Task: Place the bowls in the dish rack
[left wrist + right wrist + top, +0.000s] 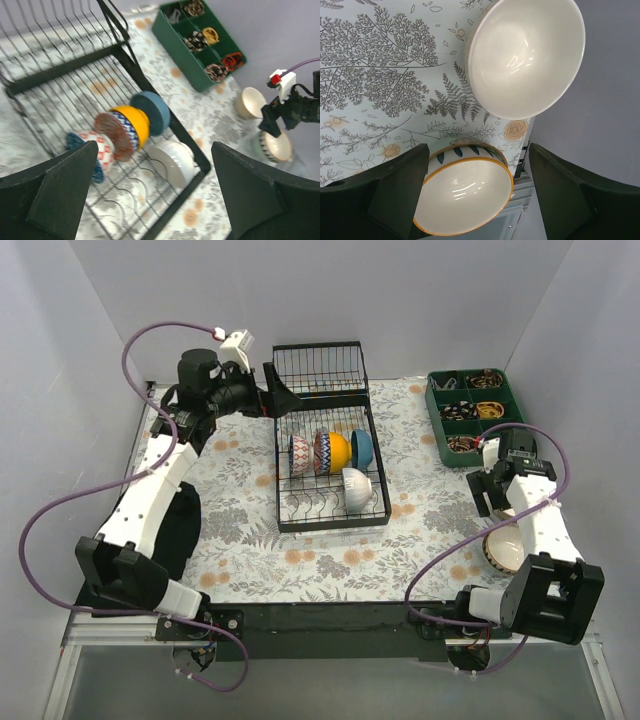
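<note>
I see a green compartment tray [478, 410] at the far right corner of the floral mat [240, 540], well apart from the dish rack [283, 502], which sits in the middle of the mat. The rack's wire-grid end section [320, 368] stands raised at the far end, just beside my left gripper [272, 390]. Four bowls are in the rack. A red-patterned bowl [300, 453], a yellow-orange bowl [340, 450] and a blue bowl [362, 447] stand on edge in a row across it, and a white bowl [357, 488] leans nearer to me. Two more sit upright at the mat's right edge: a cream bowl [527, 55] and, nearer the table's front, an orange-rimmed bowl [467, 195]. Whether they touch I cannot tell

My left arm reaches far forward and bends right, its wrist by the rack's far left corner. My right arm is folded back, its wrist pointing down over the two loose bowls

The left gripper's jaws are spread wide with nothing between them. The right gripper [477, 150] is spread wide too and empty, hovering over the gap between the cream bowl and the orange-rimmed bowl
</note>
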Robot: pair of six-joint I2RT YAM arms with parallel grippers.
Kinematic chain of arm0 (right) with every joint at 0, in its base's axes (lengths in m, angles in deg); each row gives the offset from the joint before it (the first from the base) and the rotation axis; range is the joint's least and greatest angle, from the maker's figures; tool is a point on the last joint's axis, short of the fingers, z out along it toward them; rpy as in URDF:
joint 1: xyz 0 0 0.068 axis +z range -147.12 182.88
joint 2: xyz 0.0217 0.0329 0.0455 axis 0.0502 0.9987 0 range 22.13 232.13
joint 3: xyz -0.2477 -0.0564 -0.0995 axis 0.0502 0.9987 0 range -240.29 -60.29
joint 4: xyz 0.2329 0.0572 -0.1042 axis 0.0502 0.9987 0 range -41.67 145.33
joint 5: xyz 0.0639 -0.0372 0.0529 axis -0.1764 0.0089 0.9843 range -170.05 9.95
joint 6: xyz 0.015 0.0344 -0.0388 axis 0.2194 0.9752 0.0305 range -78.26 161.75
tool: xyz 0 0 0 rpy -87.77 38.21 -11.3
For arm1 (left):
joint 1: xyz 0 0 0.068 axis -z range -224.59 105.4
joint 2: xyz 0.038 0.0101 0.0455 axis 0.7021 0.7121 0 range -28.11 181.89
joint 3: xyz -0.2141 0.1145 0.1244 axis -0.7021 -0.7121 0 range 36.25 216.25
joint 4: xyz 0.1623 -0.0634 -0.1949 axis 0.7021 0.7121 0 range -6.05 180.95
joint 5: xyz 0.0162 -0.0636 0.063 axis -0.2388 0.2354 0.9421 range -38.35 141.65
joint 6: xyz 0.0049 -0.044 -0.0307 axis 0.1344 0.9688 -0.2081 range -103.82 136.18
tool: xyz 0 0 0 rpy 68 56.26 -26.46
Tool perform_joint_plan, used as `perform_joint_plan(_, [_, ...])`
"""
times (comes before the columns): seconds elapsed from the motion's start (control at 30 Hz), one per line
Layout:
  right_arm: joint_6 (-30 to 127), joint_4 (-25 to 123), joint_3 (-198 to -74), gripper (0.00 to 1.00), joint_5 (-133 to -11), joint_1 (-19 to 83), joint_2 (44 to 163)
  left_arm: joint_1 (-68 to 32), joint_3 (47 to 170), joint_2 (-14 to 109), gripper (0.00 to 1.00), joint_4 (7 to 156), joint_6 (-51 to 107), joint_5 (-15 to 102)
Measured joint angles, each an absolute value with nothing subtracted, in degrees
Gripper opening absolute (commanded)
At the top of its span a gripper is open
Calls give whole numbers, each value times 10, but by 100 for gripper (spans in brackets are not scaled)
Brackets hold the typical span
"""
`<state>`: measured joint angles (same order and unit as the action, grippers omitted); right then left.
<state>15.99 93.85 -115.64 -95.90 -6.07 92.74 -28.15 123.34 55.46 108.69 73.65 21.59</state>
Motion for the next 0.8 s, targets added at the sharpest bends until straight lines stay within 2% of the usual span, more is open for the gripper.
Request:
perform_joint_plan(0.2, [160, 905, -1156, 88, -944, -85, 989, -311, 1287, 531, 98, 1134, 637, 268])
perform_joint_plan(0.43, [161, 856, -1156, 83, -914, -93, 1035, -318, 1303, 564, 98, 1177, 615, 285])
perform_joint_plan(0.6, [157, 830, -1156, 66, -897, -94, 1074, -318, 1303, 575, 98, 1190, 604, 288])
perform_joint_plan(0.7, [153, 826, -1156, 49, -885, -95, 1094, -318, 1304, 576, 98, 1191, 598, 294])
perform_joint_plan(0.73, [151, 826, -1156, 36, -879, -95, 1097, -318, 1305, 576, 98, 1192, 594, 298])
perform_joint_plan(0.8, [143, 826, -1157, 25, -870, -95, 1098, -318, 1305, 576, 98, 1191, 589, 304])
